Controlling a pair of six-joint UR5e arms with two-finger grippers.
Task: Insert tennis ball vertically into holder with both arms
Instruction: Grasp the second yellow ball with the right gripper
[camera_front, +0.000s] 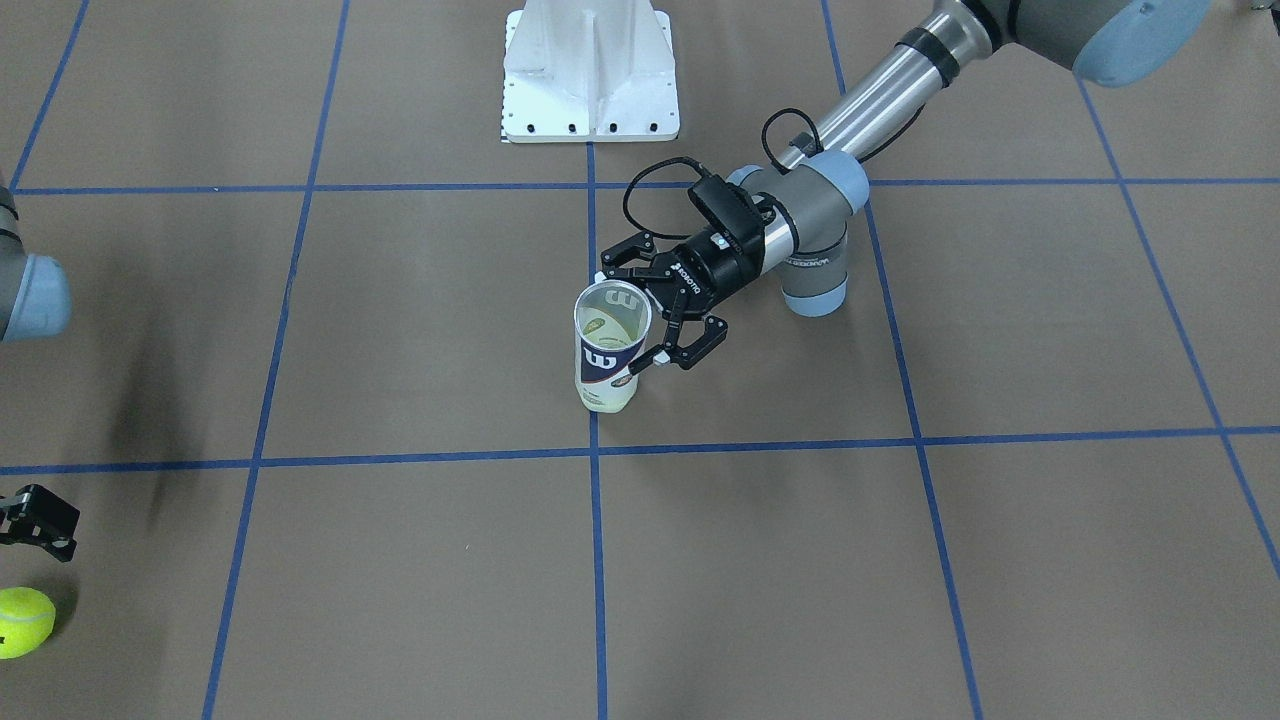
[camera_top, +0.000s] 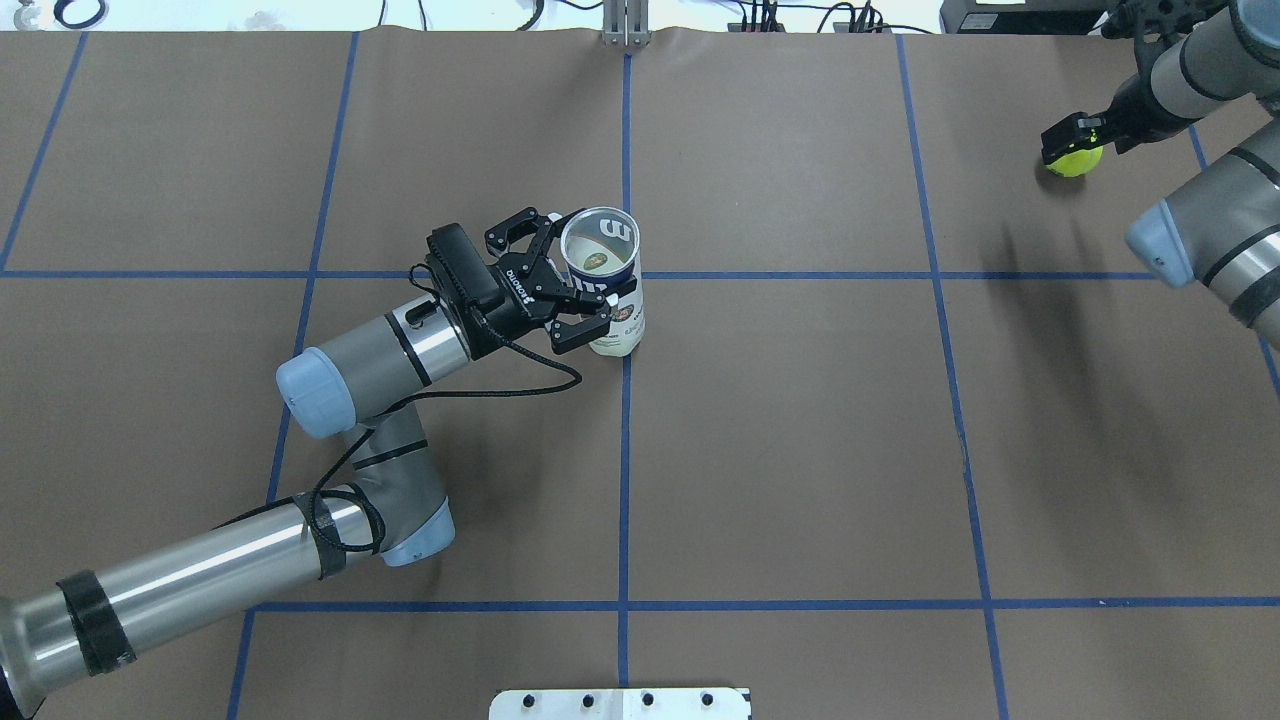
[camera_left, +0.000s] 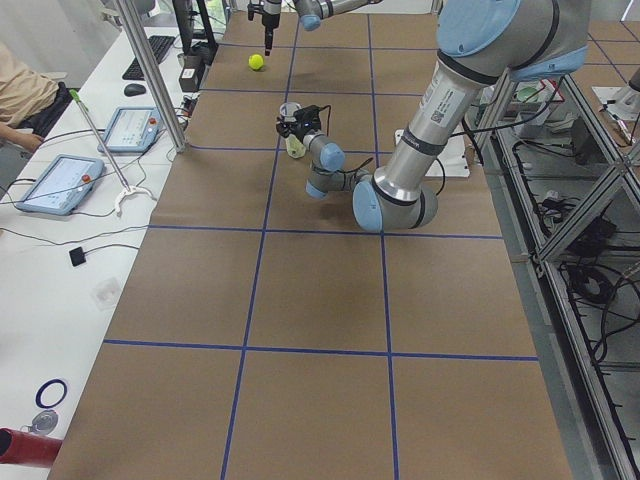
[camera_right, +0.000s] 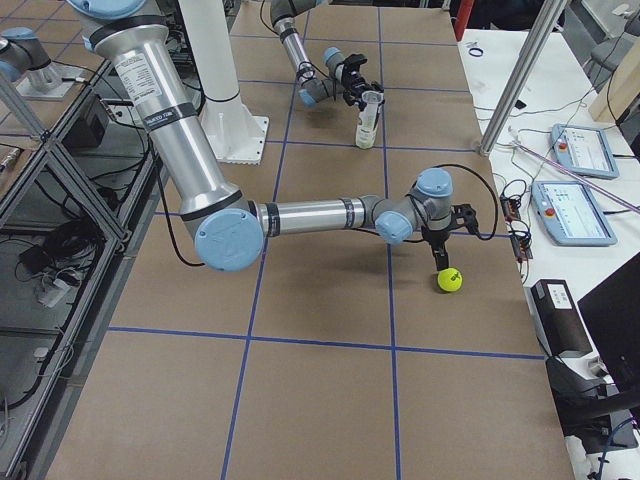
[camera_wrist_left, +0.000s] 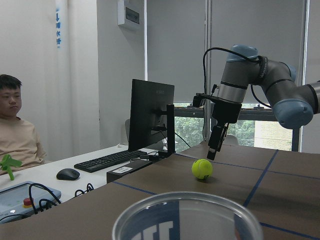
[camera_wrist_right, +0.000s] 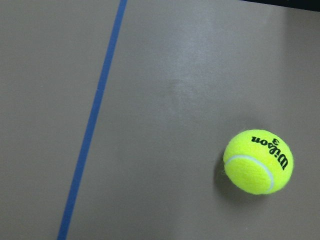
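We see a big flat table (camera_top: 800, 450) with a smooth brown cover. Thin blue tape lines (camera_top: 625, 450) cut it into squares.

Two long arms made of round grey metal tubes with pale blue caps reach over it. The left arm (camera_top: 370, 360) bends like an elbow and stretches to the middle of the table. The right arm (camera_top: 1200, 230) reaches to the far corner on its own side.

A white metal base (camera_front: 590, 70) with a flat bolted foot stands at the table's edge by the robot.

The holder (camera_front: 607, 360) is a clear plastic tube, round and open at the top. It stands upright on a blue line near the middle of the table. A dark blue and white label wraps around it, and something pale yellow shows low inside.

The left gripper (camera_front: 620, 322) is black and bony. Its fingers (camera_front: 690, 345) are spread wide and hug the tube, one on each side, against its wall.

The right gripper (camera_wrist_left: 212, 150) points down just above the tennis ball (camera_wrist_right: 257, 161). We cannot tell how wide it is.

The ball is fuzzy, bright yellow-green, with a white curved seam and black letters. It lies on the table, well apart from the tube.
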